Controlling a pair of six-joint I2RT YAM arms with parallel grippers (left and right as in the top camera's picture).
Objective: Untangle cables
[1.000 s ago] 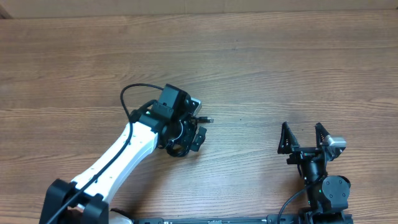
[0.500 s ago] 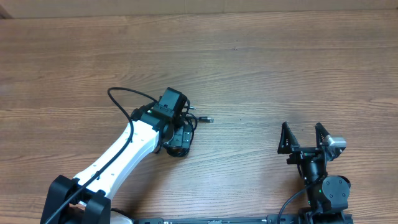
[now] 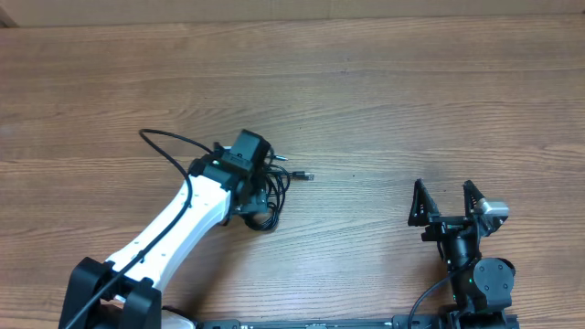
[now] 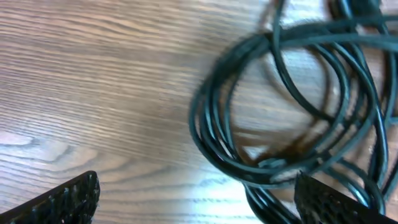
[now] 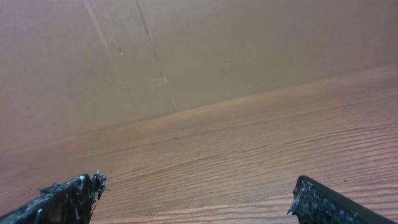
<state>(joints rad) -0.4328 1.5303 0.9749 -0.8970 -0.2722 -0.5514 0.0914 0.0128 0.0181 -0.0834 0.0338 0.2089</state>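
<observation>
Left gripper hangs wide above tangled cables.

The desk is a brown wood-grain top, its grain running side to side. Left of the middle lies a bundle of thin black cables, coiled in loose loops that cross one another, partly hidden from above. One small plug pokes out rightward, flat on the wood.
</observation>
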